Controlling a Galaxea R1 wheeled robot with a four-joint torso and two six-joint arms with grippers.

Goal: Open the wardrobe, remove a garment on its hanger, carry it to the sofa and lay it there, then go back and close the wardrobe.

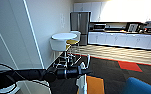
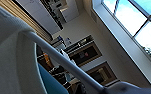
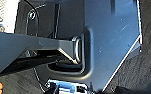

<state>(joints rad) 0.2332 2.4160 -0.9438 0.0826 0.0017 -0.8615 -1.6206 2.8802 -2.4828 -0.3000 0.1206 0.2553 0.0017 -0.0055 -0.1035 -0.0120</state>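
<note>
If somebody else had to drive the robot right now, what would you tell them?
Left gripper: seems shut on the hanger, with the white shirt hanging from it.
Right gripper: state unknown.
The blue sofa is close, low on the right in the head view.
Done: the shirt is out on its hanger.
Left: lay it on the sofa, then go back and close the wardrobe.

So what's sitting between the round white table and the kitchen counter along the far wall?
In the head view, a steel fridge stands between the round white table and the kitchen counter, with pale wood-plank floor in front.
</note>
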